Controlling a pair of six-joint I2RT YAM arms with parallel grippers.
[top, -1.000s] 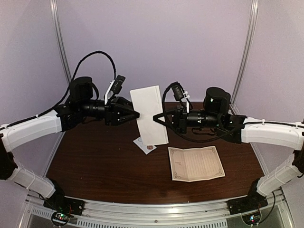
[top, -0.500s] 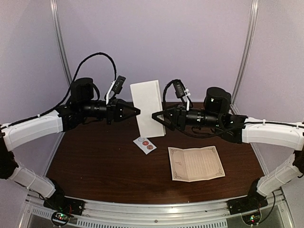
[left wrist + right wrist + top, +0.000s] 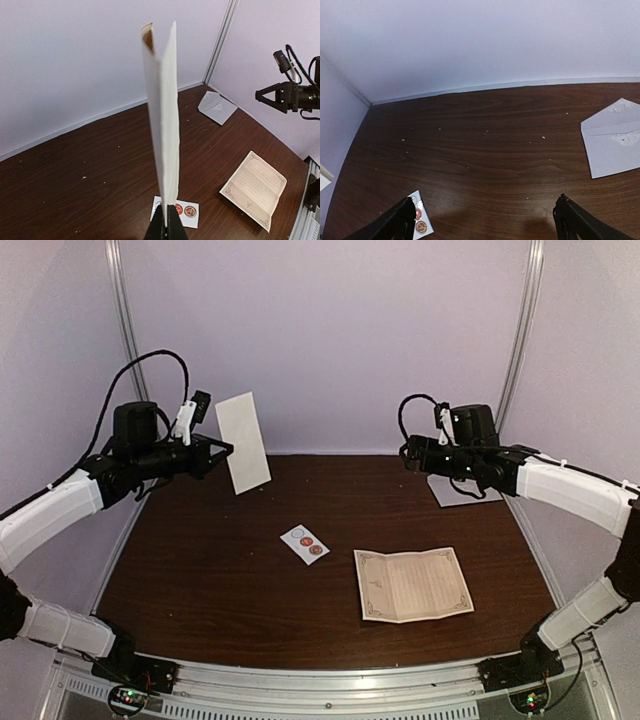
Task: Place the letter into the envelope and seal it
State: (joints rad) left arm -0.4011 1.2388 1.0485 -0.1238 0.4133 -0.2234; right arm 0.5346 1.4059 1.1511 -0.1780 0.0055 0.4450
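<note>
The top external view looks down from above and behind the arm bases, facing the back wall, far enough off to take in the whole table [image 3: 200, 570]; the open letter [image 3: 413, 583] lies lower right of centre, the sticker strip [image 3: 305, 544] near centre. The left wrist view looks out past the left gripper [image 3: 166, 229] at its bottom edge, very close to the folded letter standing edge-on up the middle; it faces across the table to the right gripper [image 3: 270, 96] at upper right. The right wrist view sits low over the table, facing the back wall; its fingers [image 3: 400, 220] fill the lower corners. All three views share the sticker strip and the envelope [image 3: 612, 142] lying flat.
</note>
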